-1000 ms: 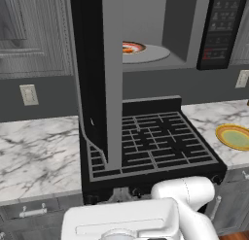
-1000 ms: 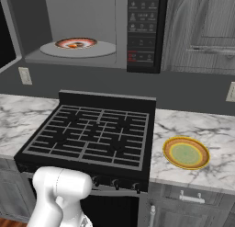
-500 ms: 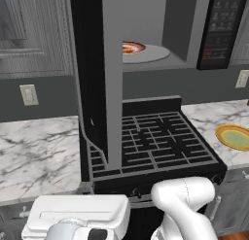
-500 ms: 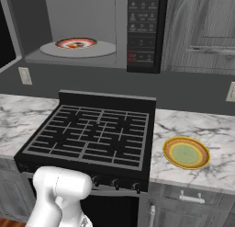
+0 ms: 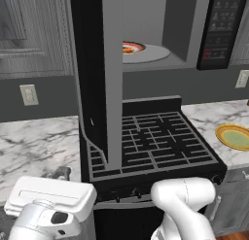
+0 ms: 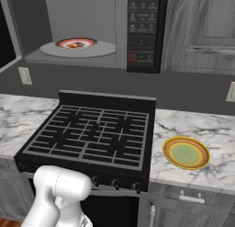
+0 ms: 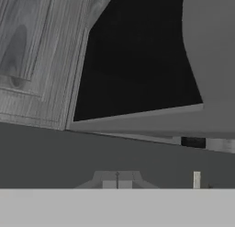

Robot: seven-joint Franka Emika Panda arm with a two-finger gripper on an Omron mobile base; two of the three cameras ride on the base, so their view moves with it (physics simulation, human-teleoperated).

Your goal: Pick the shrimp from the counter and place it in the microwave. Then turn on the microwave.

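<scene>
We are looking at the microwave (image 6: pixel 92 33) hanging open above the stove (image 6: pixel 94 136), its dark door (image 5: pixel 95 78) swinging out to the left and standing edge-on toward us in the left base view, where it is covering part of the grates. Inside the grey cavity, the round turntable (image 6: pixel 103 50) is carrying a small red-rimmed dish (image 6: pixel 75 42), and an orange speck on that dish is looking like the shrimp (image 6: pixel 73 45), though it is too small for us to make out its shape. The black keypad panel (image 6: pixel 144 31) is sitting at the right of the cavity, beside the grey wall cabinet (image 6: pixel 202 28). On the marble bench (image 6: pixel 202 129) to the right of the stove, the yellow-rimmed green plate (image 6: pixel 186 153) is lying flat, near the front edge and close beside the stove. In the left base view, the arm's white wrist and hand housing (image 5: pixel 51 200) are hanging low at the left, in front of the bench edge. The hand view is facing the underside of the open door (image 7: pixel 137 65) and a wood-grained cabinet panel (image 7: pixel 36 51); the fingers (image 7: pixel 117 181) are sitting pressed together at the bottom there, with nothing between them.
</scene>
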